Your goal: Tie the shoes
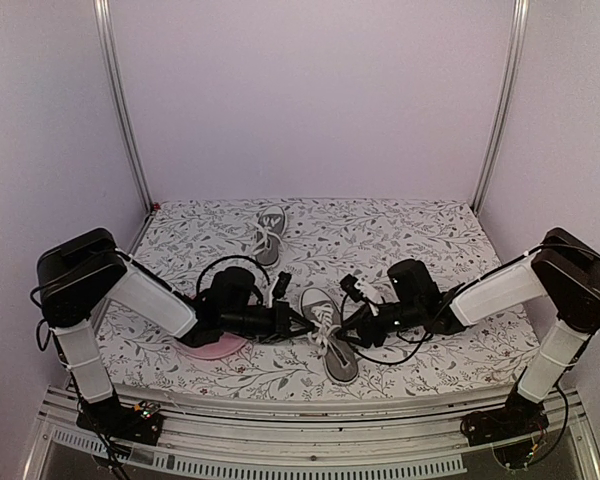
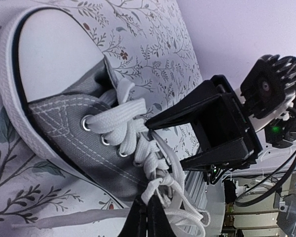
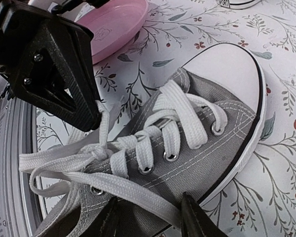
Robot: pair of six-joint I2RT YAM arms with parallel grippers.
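The near shoe (image 1: 337,352) is a grey canvas sneaker with white laces and a white toe cap, lying in the middle of the mat between both arms. My left gripper (image 2: 148,213) is shut on a white lace (image 2: 160,190) right beside the knot over the tongue; the right wrist view shows that left gripper (image 3: 96,117) pinching the strand. My right gripper (image 3: 150,219) stands open low over the shoe's side, a flat lace strand (image 3: 133,190) lying across the gap between its fingers. The second shoe (image 1: 270,233) rests alone farther back.
A round pink plate (image 1: 216,346) lies under the left arm's wrist, left of the near shoe. The flowered mat (image 1: 420,235) covers the table. Metal frame posts (image 1: 123,110) stand at the back corners, and a rail runs along the near edge.
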